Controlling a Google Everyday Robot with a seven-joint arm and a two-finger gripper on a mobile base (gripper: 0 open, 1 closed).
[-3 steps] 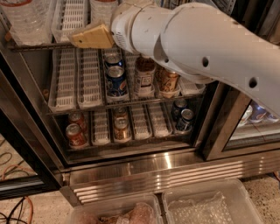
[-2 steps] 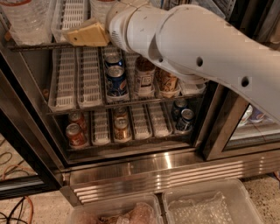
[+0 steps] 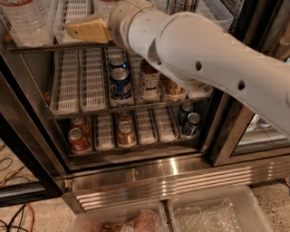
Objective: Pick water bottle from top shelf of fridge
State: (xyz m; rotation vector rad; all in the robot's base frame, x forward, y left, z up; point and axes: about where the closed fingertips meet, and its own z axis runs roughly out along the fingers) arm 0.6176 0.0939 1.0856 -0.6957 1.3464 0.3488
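Observation:
The fridge (image 3: 149, 174) stands open in front of me, with a stainless steel louvred base. Its top shelf (image 3: 45, 46) is a dark wire rack with white slotted lane trays (image 3: 77, 11). The water bottle (image 3: 25, 20), clear and ribbed, stands at the far left of that shelf, cut off by the top edge of the view. My tan gripper (image 3: 86, 31), on the end of the big white arm (image 3: 204, 68), is at the front of the top shelf. It sits over a lane tray just right of the bottle and is apart from it.
Blue soda cans (image 3: 120, 84) and a small brown-drink bottle (image 3: 148, 81) stand on the middle rack. More cans (image 3: 78, 139) stand on the bottom rack. A dark door frame (image 3: 231, 131) is on the right. Clear plastic bins (image 3: 217, 213) and cables (image 3: 18, 213) lie on the floor.
The gripper has moved a little to the left, closer to the water bottle. The bottle and cans have not moved.

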